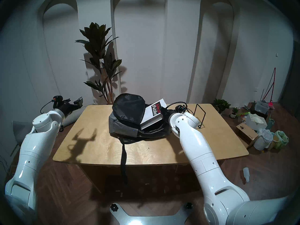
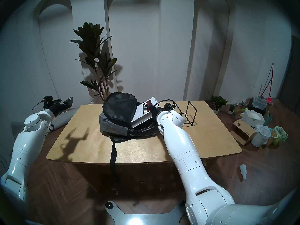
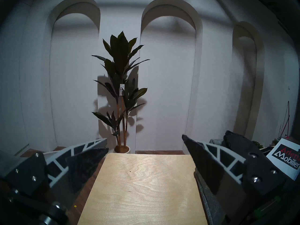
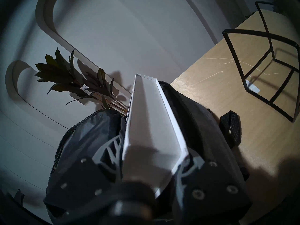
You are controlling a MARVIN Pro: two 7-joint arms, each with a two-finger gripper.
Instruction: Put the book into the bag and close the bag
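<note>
The grey bag (image 1: 125, 127) lies in the middle of the wooden table (image 1: 100, 143), its black-lined flap (image 1: 128, 106) folded up and open. The white book (image 1: 151, 116) with the black "Mobilier" label leans in the bag's mouth, its left end under the flap and its right end sticking out upward. My right gripper (image 1: 163, 112) is shut on the book's right edge; in the right wrist view the book's white edge (image 4: 146, 115) runs out from between the right gripper's (image 4: 151, 153) fingers. My left gripper (image 1: 78, 102) hovers open and empty over the table's far left corner.
A black wire rack (image 1: 198, 115) stands on the table just right of my right wrist. The bag's long black strap (image 1: 123, 156) hangs over the table's front edge. A tall plant (image 1: 103, 65) stands behind the table. Boxes and bins (image 1: 256, 127) clutter the floor at right.
</note>
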